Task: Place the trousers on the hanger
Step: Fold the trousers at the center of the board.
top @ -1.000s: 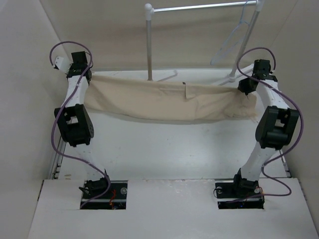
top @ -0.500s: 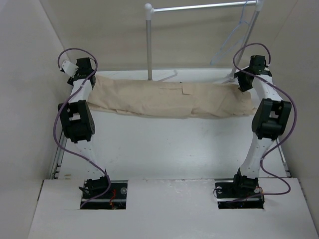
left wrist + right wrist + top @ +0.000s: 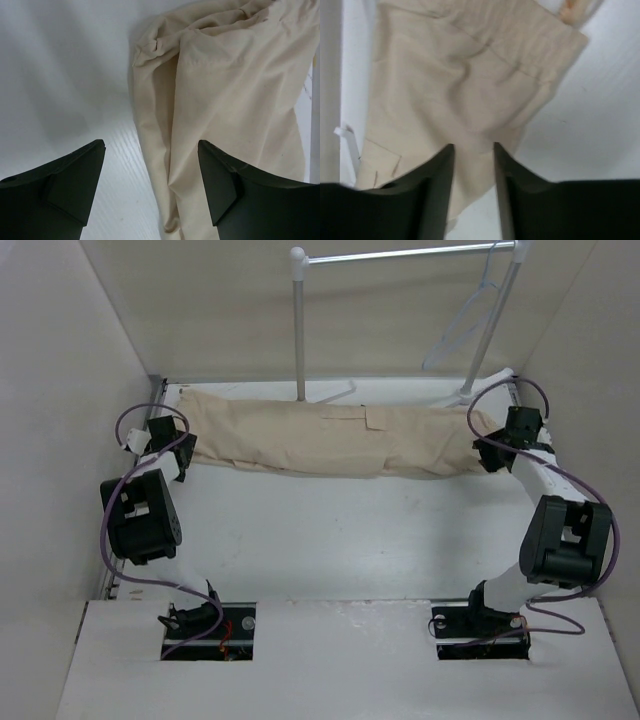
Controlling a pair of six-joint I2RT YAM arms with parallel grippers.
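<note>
The beige trousers lie stretched left to right along the far part of the table, folded lengthwise. My left gripper is at their left end; in the left wrist view it stands wide open over the cloth, gripping nothing. At the right end is my right gripper. Its jaws are open with a narrower gap, and the trousers' waist end lies below and beyond them. A thin pale wire hanger hangs from the rail at the back right.
A white tubular rack stands behind the trousers, with a post at centre and a slanted one at right. A thin pale wire piece pokes out at the trousers' far edge. Side walls close in the table.
Both grippers were shut on the trousers' ends, holding them taut above the table. They have opened and let go, the trousers now lie on the table, and both arms have drawn back, the left one also lower.
</note>
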